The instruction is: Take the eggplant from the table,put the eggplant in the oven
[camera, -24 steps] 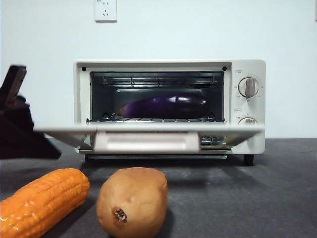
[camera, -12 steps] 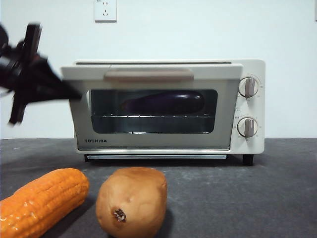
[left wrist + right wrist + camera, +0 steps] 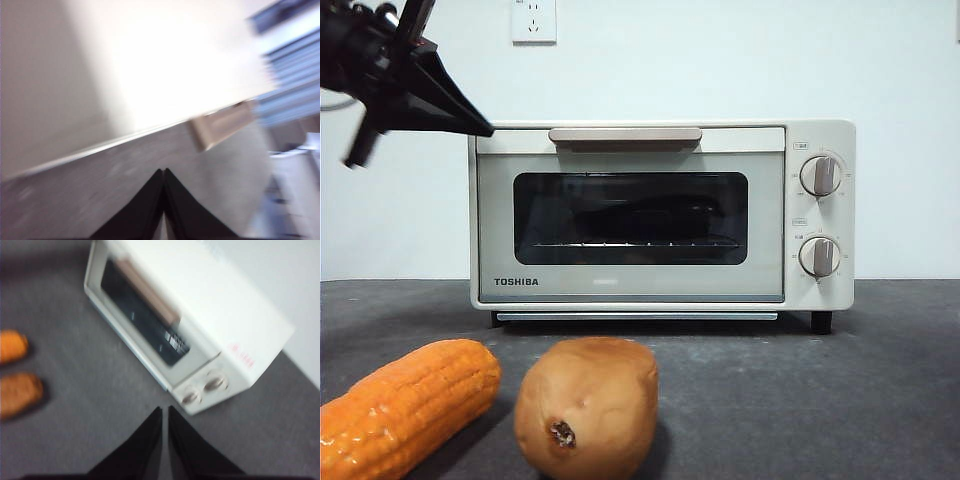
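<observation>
The cream TOSHIBA oven (image 3: 630, 285) stands on the dark grey table (image 3: 820, 400) with its door shut. Behind the dark glass the eggplant (image 3: 650, 213) shows only as a faint dark shape on the rack. My left gripper (image 3: 480, 128) is shut, its tip by the oven's top left corner; its blurred wrist view has the shut jaws (image 3: 163, 171) in front of the oven top's edge near the beige handle (image 3: 222, 125). High above the table in front of the oven (image 3: 200, 315), my right gripper (image 3: 165, 409) is shut and holds nothing.
An orange corn cob (image 3: 405, 410) and a brown potato (image 3: 585, 405) lie near the front of the table, left of centre. A wall socket (image 3: 533, 20) is on the white wall behind the oven.
The oven door has swung up from lying flat open to fully shut. The left gripper has risen from beside the door's left end to the oven's top left corner.
</observation>
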Available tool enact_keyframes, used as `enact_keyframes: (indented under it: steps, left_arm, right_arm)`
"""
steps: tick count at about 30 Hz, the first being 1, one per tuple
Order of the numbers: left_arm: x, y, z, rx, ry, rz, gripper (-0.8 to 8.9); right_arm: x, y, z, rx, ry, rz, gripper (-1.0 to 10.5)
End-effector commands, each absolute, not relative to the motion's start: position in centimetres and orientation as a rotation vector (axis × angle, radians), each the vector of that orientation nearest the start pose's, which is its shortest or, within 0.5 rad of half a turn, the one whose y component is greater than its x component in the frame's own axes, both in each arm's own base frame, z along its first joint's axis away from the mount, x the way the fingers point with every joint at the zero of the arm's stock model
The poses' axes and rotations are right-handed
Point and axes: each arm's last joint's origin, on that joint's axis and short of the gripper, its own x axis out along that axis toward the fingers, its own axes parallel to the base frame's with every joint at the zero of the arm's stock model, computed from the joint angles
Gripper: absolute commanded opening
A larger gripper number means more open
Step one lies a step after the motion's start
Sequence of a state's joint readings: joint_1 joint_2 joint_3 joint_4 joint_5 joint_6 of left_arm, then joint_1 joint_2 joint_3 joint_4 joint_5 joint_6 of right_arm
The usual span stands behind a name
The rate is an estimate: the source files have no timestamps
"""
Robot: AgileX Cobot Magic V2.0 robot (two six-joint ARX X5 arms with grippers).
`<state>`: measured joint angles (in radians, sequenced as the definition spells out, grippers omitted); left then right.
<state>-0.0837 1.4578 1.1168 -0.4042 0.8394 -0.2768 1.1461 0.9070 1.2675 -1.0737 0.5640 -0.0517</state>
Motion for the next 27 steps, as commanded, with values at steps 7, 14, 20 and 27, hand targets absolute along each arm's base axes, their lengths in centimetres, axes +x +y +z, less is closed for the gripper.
enact_keyframes:
  steps: [7, 14, 20, 27]
  left_arm:
    - [23.3, -8.0, 31.8, -0.101, 0.740, -0.613, 0.04]
    - [17.9, -8.4, 30.9, -0.079, 0.554, -0.524, 0.04]
    - [14.6, -7.2, 27.8, -0.129, 0.483, -0.465, 0.04]
    - [11.8, -5.8, 25.1, -0.199, 0.399, -0.343, 0.04]
  right_arm:
    - [10.2, 13.0, 33.8, -0.531, 0.598, 0.661, 0.0]
    - [13.2, 11.5, 30.9, -0.265, 0.494, 0.569, 0.0]
    - [13.5, 9.7, 28.1, -0.071, 0.329, 0.505, 0.0]
    - [12.8, 8.5, 24.2, 0.065, 0.271, 0.379, 0.0]
